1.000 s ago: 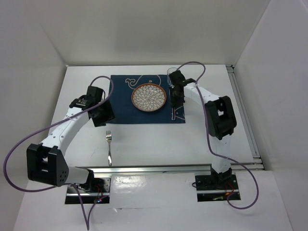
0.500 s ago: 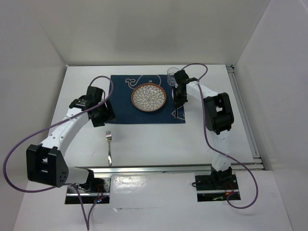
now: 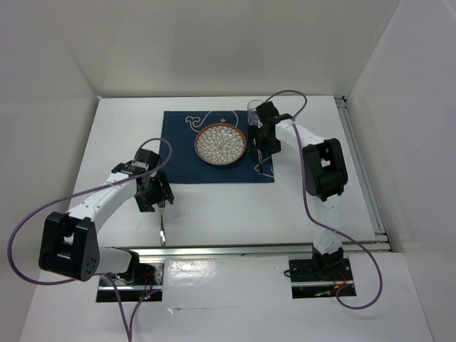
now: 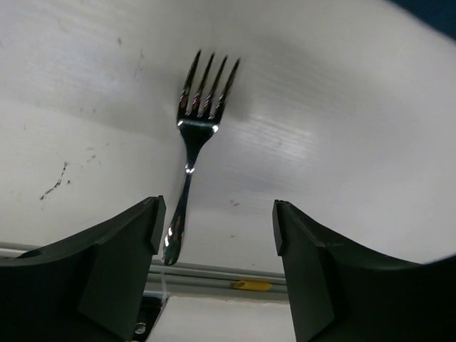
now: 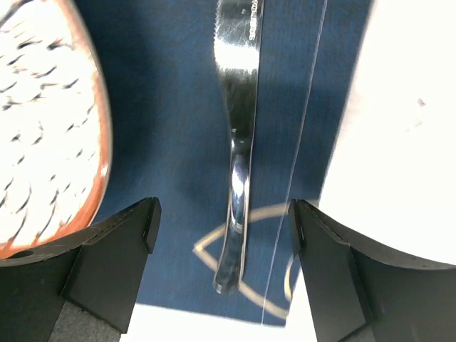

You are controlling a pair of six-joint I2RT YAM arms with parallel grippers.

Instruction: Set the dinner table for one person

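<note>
On the white dinner table [image 3: 221,210] lies a dark blue mat [image 3: 178,153] with a patterned plate [image 3: 221,144] in its middle. A silver knife [image 5: 239,135] rests on the mat right of the plate [image 5: 43,121], handle end between the fingers of my open right gripper [image 5: 223,214], which hovers over it [image 3: 262,148]. A silver fork [image 4: 197,135] lies on the bare table, tines pointing away. My left gripper [image 4: 217,208] is open just above its tines, and the handle sits by the left finger. The fork's handle [image 3: 162,231] shows below the left gripper [image 3: 154,198].
A clear glass [image 3: 252,110] stands at the mat's far right corner, partly behind the right arm. A metal rail [image 3: 235,249] runs along the near edge and another [image 3: 363,171] along the right edge. White walls enclose the table.
The right gripper has opened and let go of the knife, which now lies on the mat. The left gripper has moved toward the near edge, over the fork.
</note>
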